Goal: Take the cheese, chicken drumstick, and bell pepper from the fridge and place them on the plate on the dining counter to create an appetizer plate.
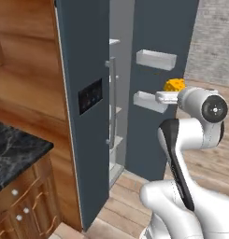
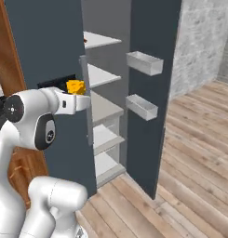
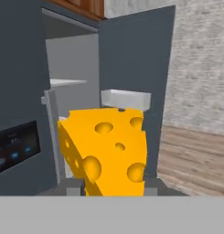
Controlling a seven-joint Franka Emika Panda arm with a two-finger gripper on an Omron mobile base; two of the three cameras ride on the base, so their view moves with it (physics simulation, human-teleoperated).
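While the gripper [image 3: 114,186] clamps the cheese [image 3: 106,151], it sits outside the fridge [image 1: 83,70] doorway.

White fridge shelves [image 2: 102,74] — small dark item on top one; door bins [image 2: 144,62] look bare.

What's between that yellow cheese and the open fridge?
Nothing. In the hand view the cheese, clamped in the gripper, hangs in open air before the fridge.
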